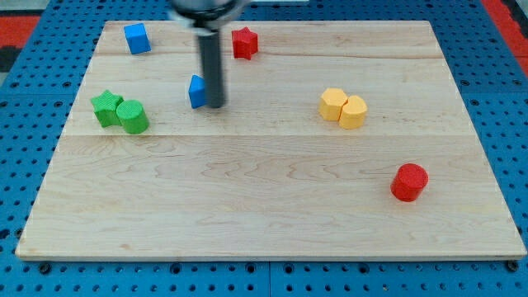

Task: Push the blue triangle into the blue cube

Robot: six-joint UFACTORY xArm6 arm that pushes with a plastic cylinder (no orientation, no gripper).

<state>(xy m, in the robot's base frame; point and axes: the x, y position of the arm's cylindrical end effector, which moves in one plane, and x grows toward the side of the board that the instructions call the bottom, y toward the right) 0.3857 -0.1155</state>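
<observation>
My tip touches the blue triangle at its three o'clock side. The blue cube sits at its ten o'clock, well apart. I carry no claw, only a rod.

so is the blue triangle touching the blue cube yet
No. The blue triangle sits apart from the blue cube, bare board between them; my tip is against the triangle's right side.
</observation>
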